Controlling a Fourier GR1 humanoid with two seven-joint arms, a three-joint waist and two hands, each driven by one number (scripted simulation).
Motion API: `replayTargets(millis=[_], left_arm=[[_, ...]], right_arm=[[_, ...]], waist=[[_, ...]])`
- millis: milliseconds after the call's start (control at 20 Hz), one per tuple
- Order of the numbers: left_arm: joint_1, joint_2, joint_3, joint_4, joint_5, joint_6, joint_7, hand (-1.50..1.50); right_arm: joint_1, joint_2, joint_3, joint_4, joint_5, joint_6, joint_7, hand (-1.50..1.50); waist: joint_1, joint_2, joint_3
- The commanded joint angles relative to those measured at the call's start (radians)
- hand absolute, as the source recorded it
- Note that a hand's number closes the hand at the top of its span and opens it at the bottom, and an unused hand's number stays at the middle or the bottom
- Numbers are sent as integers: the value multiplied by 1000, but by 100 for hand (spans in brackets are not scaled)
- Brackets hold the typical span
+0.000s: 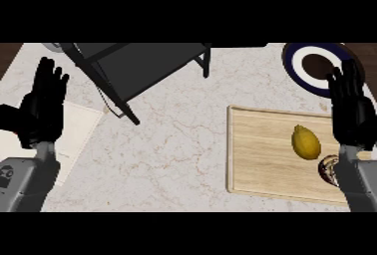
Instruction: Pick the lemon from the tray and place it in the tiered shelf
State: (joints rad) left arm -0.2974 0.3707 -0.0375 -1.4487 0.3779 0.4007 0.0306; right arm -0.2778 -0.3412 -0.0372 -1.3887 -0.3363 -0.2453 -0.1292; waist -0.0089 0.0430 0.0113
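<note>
Lemon (305, 142) lies on the wooden tray (258, 159), in the tray's right half, its long axis running roughly up and down the view, with nothing gripping it. The tray sits flat on the pale marbled worktop (177, 149) at the view's right. Just below and right of the lemon a dark reddish object (327, 167) also rests on the tray, partly hidden behind the right forearm (361, 187); what it is cannot be made out.

The right hand (353, 117) shows at the right edge, over the tray's far right corner, with its fingers straight and spread, pointing up the view and grasping nothing. Its fingertips overlap the edge of a dark blue plate (291, 63) with a white ring and a dark centre, which stands on the worktop beyond the tray. Whether the hand touches either cannot be told.

The tiered shelf (143, 64), dark grey with thin black legs, stands at the top of the view left of centre, well apart from the tray.

The left hand (40, 112) rests at the left edge, fingers likewise straight, released and pointing up, beside a pale cream mat (77, 124) lying on the worktop.
</note>
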Motion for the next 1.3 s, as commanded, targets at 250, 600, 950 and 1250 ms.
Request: replayTargets(millis=[250, 600, 950, 1250], left_arm=[[199, 74, -215, 86, -130, -167, 22, 0], [291, 35, -311, 56, -182, -210, -16, 0], [237, 31, -254, 173, -169, -287, -70, 0], [257, 31, -269, 80, -180, -266, -12, 0]], right_arm=[[234, -303, -131, 114, 213, -193, 157, -150], [421, -175, -205, -42, 81, -193, 163, -150], [438, -289, -71, -343, 167, -98, 375, -150], [416, -461, 45, -465, 220, -1, 765, -150]], waist=[[-69, -37, -18], [-14, -49, -12], [-4, -44, -14], [21, -43, -16]])
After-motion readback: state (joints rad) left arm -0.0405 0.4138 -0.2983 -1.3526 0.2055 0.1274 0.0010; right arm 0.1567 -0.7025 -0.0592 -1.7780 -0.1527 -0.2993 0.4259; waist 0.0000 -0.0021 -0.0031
